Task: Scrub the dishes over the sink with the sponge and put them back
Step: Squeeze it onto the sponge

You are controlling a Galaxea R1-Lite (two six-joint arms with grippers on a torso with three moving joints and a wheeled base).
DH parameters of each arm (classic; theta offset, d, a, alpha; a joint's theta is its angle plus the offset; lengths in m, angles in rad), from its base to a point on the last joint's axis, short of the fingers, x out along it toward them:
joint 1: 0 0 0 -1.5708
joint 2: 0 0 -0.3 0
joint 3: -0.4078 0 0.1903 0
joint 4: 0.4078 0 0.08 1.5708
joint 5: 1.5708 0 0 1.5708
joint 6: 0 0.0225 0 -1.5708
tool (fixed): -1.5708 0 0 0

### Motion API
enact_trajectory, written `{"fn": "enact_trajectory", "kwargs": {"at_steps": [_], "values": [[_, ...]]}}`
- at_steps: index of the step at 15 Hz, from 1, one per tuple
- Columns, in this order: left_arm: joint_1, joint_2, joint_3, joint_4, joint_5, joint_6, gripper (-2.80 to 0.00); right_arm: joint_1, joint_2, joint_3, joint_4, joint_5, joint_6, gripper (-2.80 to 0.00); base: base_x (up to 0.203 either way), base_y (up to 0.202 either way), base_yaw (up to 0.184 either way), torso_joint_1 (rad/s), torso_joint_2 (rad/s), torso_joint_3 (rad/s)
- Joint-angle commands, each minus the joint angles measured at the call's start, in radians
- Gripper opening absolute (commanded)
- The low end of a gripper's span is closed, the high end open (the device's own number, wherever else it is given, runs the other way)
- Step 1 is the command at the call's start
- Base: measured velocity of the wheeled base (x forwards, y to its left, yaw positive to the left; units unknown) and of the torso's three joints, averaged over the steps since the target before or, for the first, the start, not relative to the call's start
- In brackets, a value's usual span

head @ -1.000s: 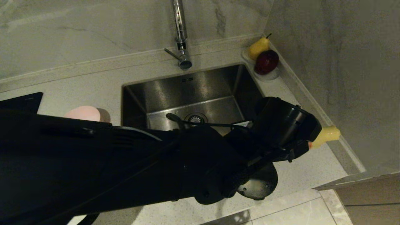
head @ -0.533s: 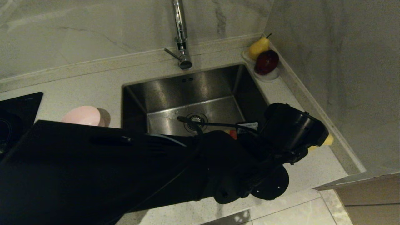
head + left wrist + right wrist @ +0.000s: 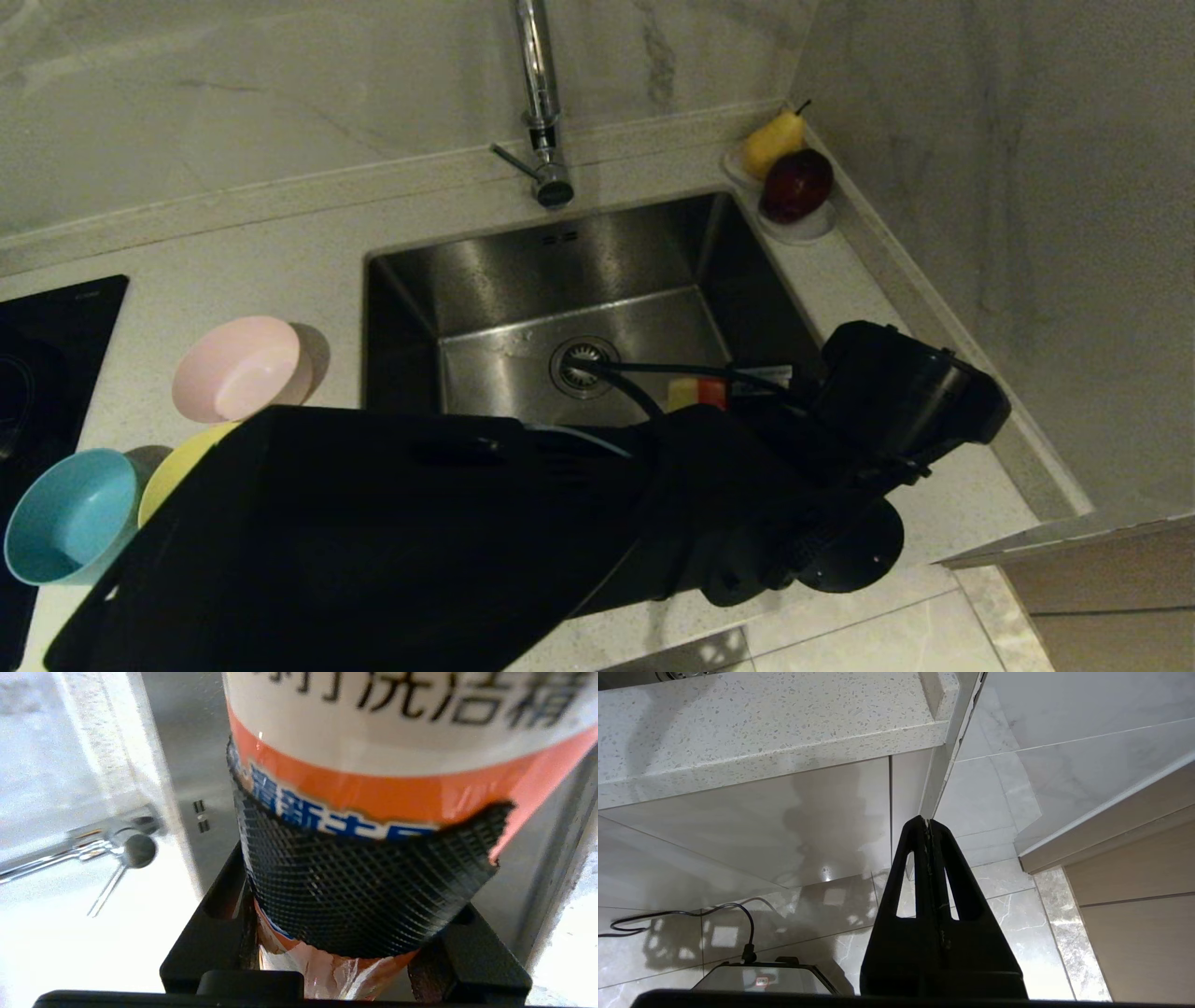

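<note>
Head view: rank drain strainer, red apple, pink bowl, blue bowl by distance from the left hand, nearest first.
The left hand is shut on a detergent bottle over the sink's front right.
1. Drain strainer, sink floor, just left of the hand.
2. Red apple, back right corner of the counter.
3. Pink bowl, counter left of the sink.
4. Blue bowl, far left, front.

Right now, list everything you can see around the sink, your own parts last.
bowls: three; pink, light blue, yellow; counter left of sink
sink: one, steel, centre
faucet: one, chrome, behind sink
cooktop: one, black, far left
fruit dish: one, white, back right corner; holds yellow pear, dark red apple
dish soap bottle: one, white and orange, held over sink
left hand: shut on bottle
right hand: shut, parked below counter
</note>
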Motion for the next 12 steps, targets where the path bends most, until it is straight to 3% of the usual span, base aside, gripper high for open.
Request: {"fn": "enact_trajectory", "kwargs": {"at_steps": [1, 12], "values": [[-0.007, 0.026, -0.008, -0.002, 0.022, 0.021, -2.8, 0.0, 0.001, 0.0, 0.001, -0.001, -0.001, -2.8, 0.0, 0.0, 0.0, 0.0, 0.0, 0.0], [-0.016, 0.063, -0.014, -0.014, 0.109, 0.057, -2.8, 0.0, 0.001, 0.0, 0.001, -0.001, 0.0, -2.8, 0.0, 0.0, 0.0, 0.0, 0.0, 0.0]]}}
